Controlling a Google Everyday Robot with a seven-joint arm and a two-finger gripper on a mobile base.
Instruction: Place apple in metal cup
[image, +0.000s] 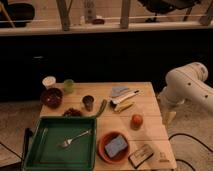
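The apple (136, 121), small, round and orange-red, lies on the wooden table (150, 107) right of centre. The metal cup (88, 102), dark and cylindrical, stands upright near the table's middle left, well to the left of the apple. My white arm (189, 86) is off the table's right edge. My gripper (168, 116) hangs below the arm beside that edge, to the right of the apple and apart from it. It holds nothing that I can see.
A green tray (37, 150) with a fork (75, 139) fills the front left. An orange plate (104, 150) holds a blue sponge. A dark red bowl (51, 97), a white cup (49, 81), a green cup (68, 85), grapes (73, 112), a grey cloth (119, 91) and a packet (141, 155) also lie on the table.
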